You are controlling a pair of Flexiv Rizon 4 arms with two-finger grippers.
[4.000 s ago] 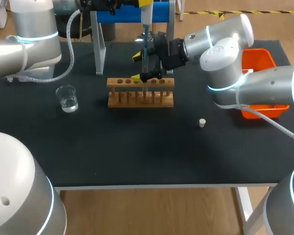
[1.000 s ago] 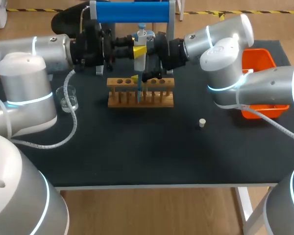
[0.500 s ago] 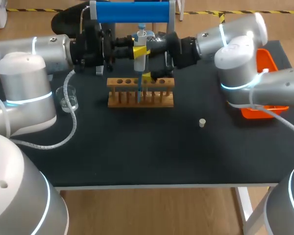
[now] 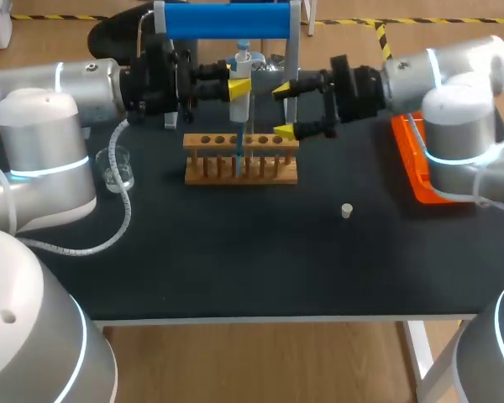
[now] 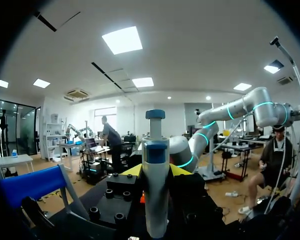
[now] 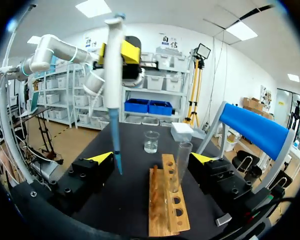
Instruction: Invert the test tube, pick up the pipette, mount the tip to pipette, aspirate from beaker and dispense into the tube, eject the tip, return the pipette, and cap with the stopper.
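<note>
Black table (image 4: 235, 260): your left gripper (image 4: 239, 87) pinches the pipette (image 4: 240, 102) upright, its blue tip (image 4: 237, 158) hanging near the wooden rack (image 4: 260, 172). Your right gripper (image 4: 283, 110) is spread wide and touches nothing. The beaker (image 4: 118, 168) stands off the rack's left end. The test tube (image 6: 181, 162) stands in the rack, ahead of your right gripper. The stopper (image 4: 346, 210) lies apart on the table.

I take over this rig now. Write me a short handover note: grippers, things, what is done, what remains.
Left gripper: shut on the white pipette, blue tip mounted, by the wooden rack.
Right gripper: open, beside the rack, holding nothing.
Clear glass test tube: upright in the rack, uncapped.
Glass beaker with clear liquid and small white stopper: on the black table.
Done: tube inverted, pipette picked, tip mounted. Aspiration: cannot tell.
Remaining: dispense, eject tip, return pipette, cap.
</note>
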